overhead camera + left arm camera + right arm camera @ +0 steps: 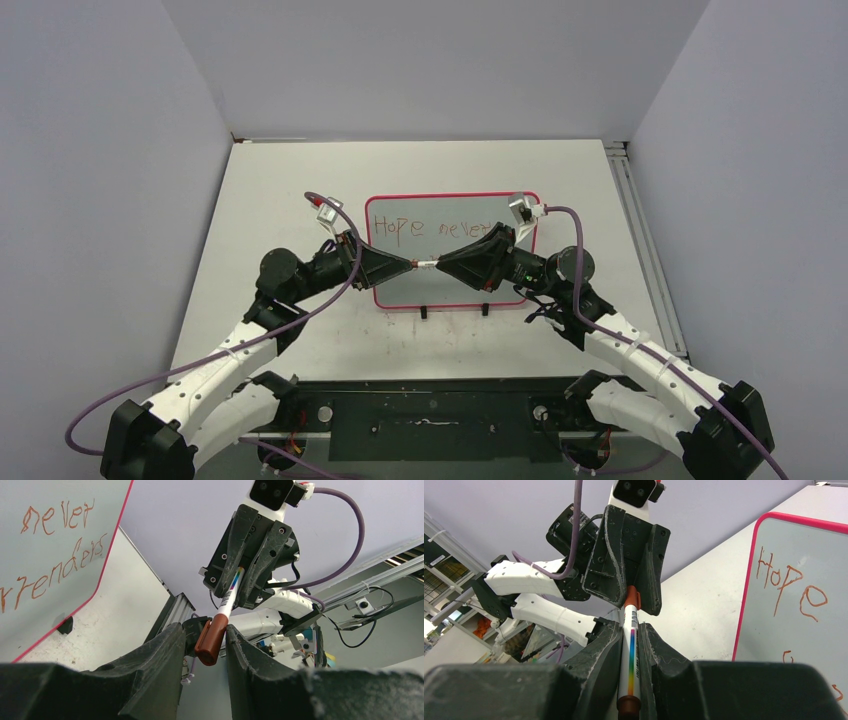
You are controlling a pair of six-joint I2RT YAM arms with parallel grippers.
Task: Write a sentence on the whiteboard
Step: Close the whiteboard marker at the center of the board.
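By the whiteboard (pixel 452 290), the right hand (pixel 630 641) clamps the marker (pixel 629 670); left hand (pixel 206 632) straddles its cap (pixel 210 641), grip unclear.

A pale table (pixel 290 180) sits between grey walls (pixel 430 60). A metal rail (pixel 640 230) runs along its right edge, and a black plate (pixel 430 415) along its near edge. A white marker (pixel 427 263), brown-capped with a rainbow stripe, lies level above the table's middle.
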